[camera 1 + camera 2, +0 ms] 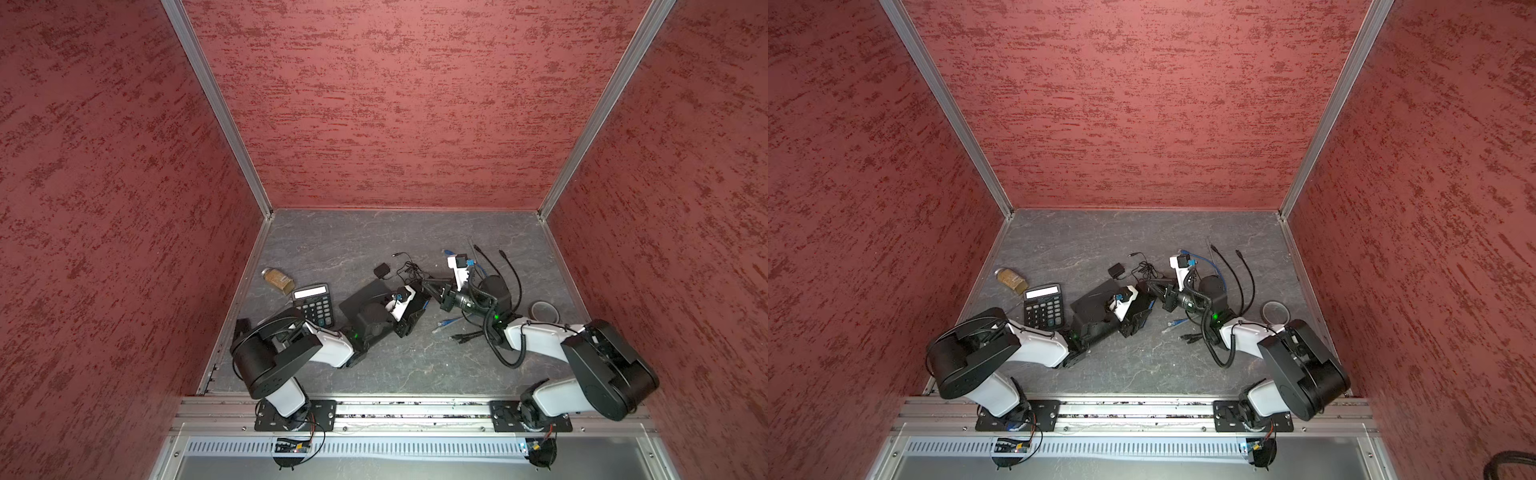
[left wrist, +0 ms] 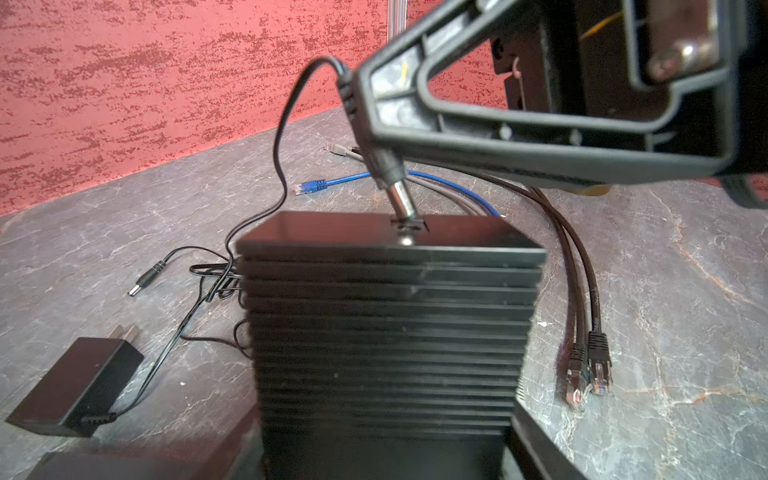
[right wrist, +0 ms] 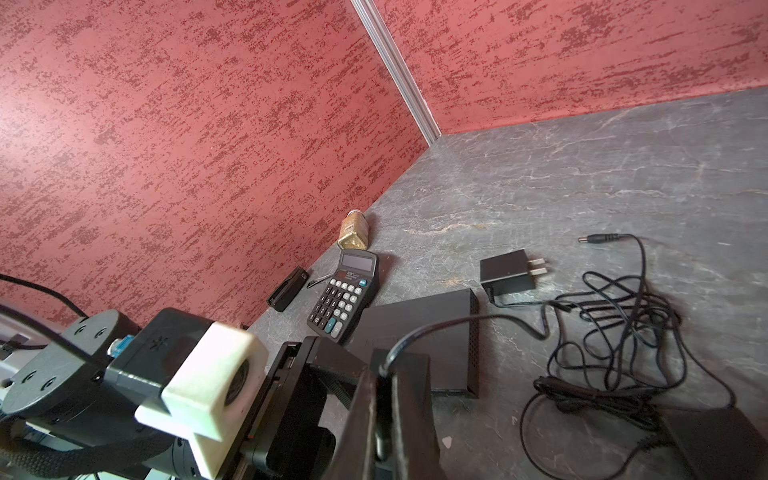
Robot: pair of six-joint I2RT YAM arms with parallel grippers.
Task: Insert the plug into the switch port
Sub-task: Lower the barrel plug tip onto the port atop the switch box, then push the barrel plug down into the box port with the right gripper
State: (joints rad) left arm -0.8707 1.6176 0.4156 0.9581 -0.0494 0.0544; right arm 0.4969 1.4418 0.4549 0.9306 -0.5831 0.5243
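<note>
Insertion step: right gripper point(image 3: 384, 409), pinched shut on the plug point(image 2: 386, 166), held its tilted barrel tip at the port point(image 2: 409, 226) of the switch point(image 2: 386, 332), itself gripped by the left gripper point(image 1: 415, 305) with jaws half spread; next move presumably needed straightening, then a push.

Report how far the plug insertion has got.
Done: the right gripper is shut on the plug and holds it at the port of the switch. In hand: the tip is at the opening, tilted, metal barrel showing. To do: straighten, push until seated, release.
</note>
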